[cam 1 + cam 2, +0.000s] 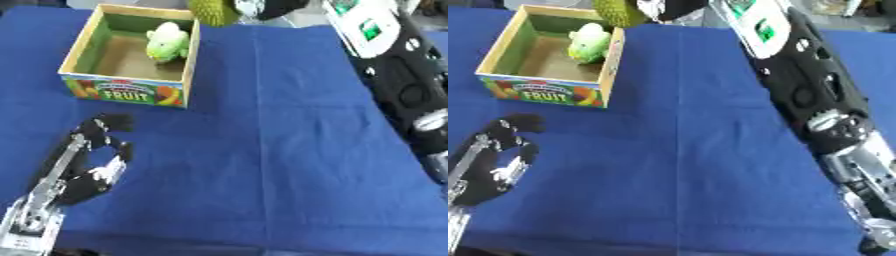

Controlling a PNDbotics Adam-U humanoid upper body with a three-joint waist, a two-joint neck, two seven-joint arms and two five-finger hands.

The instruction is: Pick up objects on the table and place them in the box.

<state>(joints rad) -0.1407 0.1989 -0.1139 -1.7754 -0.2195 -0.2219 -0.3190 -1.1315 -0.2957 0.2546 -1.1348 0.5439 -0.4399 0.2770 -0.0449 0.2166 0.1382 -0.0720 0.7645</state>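
A blue cloth (280, 150) covers the bench, creased down the middle. Toward the far left stands the box (74, 54), open-topped, with pale wooden-looking rims and green inner walls. Its front panel is printed with bright fruit pictures and the word "FRUIT" in white capitals; a smaller line of lettering runs above it, too blurred to read. Inside, against the right-hand wall, lies a light green and white toy animal (167, 42), its exact kind hard to make out.

At the far edge, just beyond the box's back right corner, the right hand (273, 7) is up near the top of the view, its fingers wrapped round a bumpy yellow-green durian-like fruit (213, 11). The fruit sits just outside the box rim, not in it. The right arm (815, 95) stretches along the right side, black with silver joints, and carries a white panel (756, 25) with a green patch near the wrist; nothing legible on it.

The left hand (92, 162) shows at the lower left, over the cloth and well short of the box, fingers relaxed and slightly bent, holding nothing.
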